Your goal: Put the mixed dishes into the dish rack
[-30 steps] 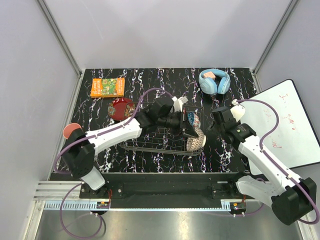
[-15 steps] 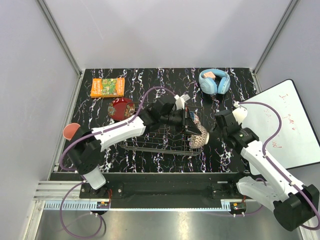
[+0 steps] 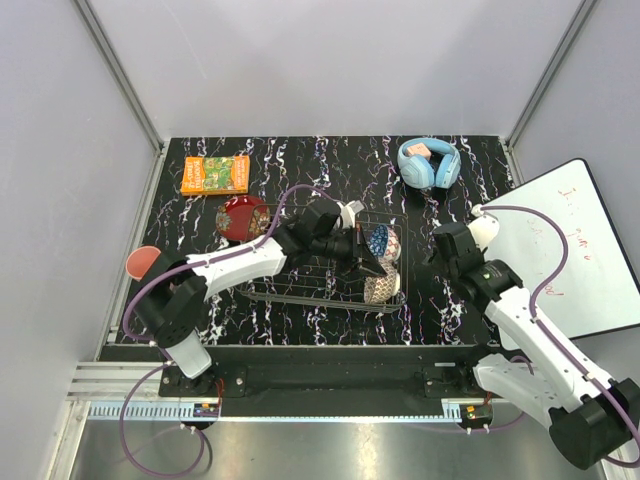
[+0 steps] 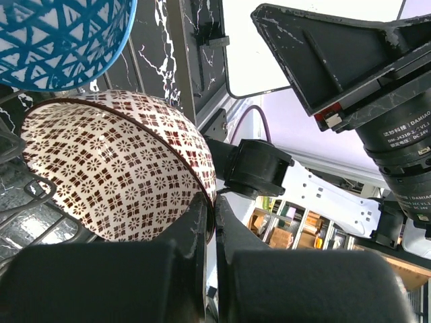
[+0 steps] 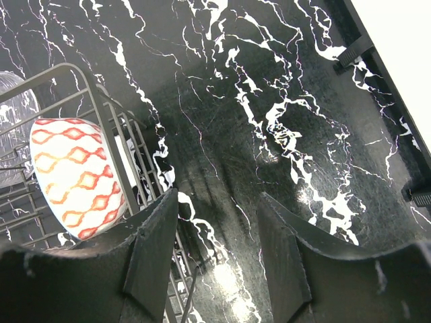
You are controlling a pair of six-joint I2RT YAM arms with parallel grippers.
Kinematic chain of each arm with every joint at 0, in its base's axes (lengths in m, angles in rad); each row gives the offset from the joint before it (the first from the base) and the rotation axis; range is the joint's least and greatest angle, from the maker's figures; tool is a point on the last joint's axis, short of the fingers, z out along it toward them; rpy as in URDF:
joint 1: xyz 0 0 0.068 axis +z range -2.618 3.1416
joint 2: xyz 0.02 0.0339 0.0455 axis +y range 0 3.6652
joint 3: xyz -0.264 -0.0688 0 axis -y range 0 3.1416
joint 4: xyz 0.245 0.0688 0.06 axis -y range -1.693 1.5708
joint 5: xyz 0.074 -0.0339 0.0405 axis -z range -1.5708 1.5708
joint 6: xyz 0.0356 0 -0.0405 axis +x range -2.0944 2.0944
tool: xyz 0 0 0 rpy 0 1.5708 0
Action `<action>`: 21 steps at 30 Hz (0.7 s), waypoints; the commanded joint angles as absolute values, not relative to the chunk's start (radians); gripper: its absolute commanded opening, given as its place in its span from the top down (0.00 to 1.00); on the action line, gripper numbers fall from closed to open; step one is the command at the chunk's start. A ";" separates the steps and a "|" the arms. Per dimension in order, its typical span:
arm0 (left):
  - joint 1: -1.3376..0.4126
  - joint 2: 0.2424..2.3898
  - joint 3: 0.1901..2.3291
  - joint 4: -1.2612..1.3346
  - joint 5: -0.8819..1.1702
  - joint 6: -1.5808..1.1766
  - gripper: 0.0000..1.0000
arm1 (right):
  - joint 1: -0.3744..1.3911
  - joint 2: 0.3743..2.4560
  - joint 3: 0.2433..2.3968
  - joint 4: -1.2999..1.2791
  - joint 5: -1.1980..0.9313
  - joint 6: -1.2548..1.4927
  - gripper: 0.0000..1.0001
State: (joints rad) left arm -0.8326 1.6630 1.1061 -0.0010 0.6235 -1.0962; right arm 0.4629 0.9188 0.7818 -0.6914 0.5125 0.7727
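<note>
The dish rack (image 3: 298, 283) lies mid-table. My left gripper (image 3: 363, 268) reaches into its right end and is shut on the rim of the beige patterned bowl (image 3: 384, 289). In the left wrist view the fingers (image 4: 195, 229) pinch that bowl (image 4: 114, 168) on edge, with the blue patterned bowl (image 4: 64, 33) just behind it. The blue bowl (image 3: 378, 240) stands in the rack's far right corner. My right gripper (image 3: 441, 246) hangs open right of the rack (image 5: 101, 101), over bare table, with the blue bowl's orange-patterned outside (image 5: 77, 175) to its left. The red plate (image 3: 243, 217) and salmon-pink cup (image 3: 143, 262) sit left of the rack.
An orange-green book (image 3: 215, 174) lies at the back left and light blue headphones (image 3: 430, 163) at the back right. A whiteboard (image 3: 575, 250) leans at the table's right edge. Grey walls close in three sides.
My left gripper has drawn back to the left with the beige bowl, bringing it lower inside the rack's right end. The right arm has pulled away a little to the right.
</note>
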 commanded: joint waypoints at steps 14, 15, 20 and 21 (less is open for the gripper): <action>-0.882 1.695 1.178 0.048 0.650 -1.077 0.24 | 0.468 0.873 0.753 -0.650 0.537 0.746 0.41; -0.888 1.698 1.190 0.048 0.653 -1.077 0.20 | 0.468 0.870 0.752 -0.649 0.538 0.746 0.40; -0.907 1.703 1.215 0.054 0.667 -1.072 0.20 | 0.468 0.850 0.739 -0.652 0.535 0.745 0.41; -0.911 1.701 1.223 0.057 0.676 -1.072 0.20 | 0.466 0.848 0.735 -0.650 0.535 0.746 0.41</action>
